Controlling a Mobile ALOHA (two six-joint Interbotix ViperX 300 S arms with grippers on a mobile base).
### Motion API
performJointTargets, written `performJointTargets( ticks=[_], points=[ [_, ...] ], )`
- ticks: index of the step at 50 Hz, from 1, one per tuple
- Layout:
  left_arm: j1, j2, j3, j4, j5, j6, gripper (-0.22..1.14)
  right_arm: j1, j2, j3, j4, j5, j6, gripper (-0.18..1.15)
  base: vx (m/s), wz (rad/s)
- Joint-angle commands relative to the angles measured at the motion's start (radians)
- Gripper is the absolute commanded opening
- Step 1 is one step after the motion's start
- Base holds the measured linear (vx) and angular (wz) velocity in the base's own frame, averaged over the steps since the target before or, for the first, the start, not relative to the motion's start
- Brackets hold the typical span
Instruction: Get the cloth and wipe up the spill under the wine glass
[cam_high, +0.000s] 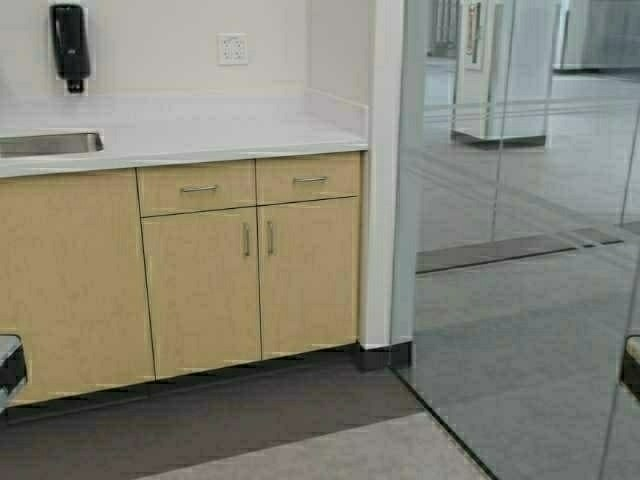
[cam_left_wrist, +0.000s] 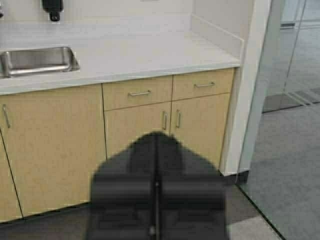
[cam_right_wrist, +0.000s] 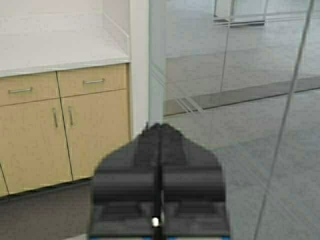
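The cloth and the wine glass are out of view in every frame. My left gripper (cam_left_wrist: 157, 137) is shut and empty, held low and pointing at the cabinet doors; only a bit of it shows at the left edge of the high view (cam_high: 8, 365). My right gripper (cam_right_wrist: 160, 127) is shut and empty, pointing at the end of the cabinet beside the glass wall; a bit of it shows at the right edge of the high view (cam_high: 632, 365).
A white counter (cam_high: 200, 135) with a steel sink (cam_high: 50, 143) tops light wood cabinets (cam_high: 250, 280). A black soap dispenser (cam_high: 70, 45) hangs on the wall. A glass wall (cam_high: 520, 250) stands to the right. Dark and grey floor lies in front.
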Motion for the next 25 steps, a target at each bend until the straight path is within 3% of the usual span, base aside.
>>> performJointTargets(
  ticks=[1,25],
  points=[
    [0.0,0.006,-0.021,0.003,-0.018,-0.008,0.02,0.002,-0.014,-0.025,0.0,-0.005,0.002,0.06,0.21,0.09],
    [0.0,-0.023,0.003,0.003,-0.032,-0.006,0.02,0.003,-0.061,-0.02,0.0,-0.009,0.026,0.06,0.29,0.17]
  ],
)
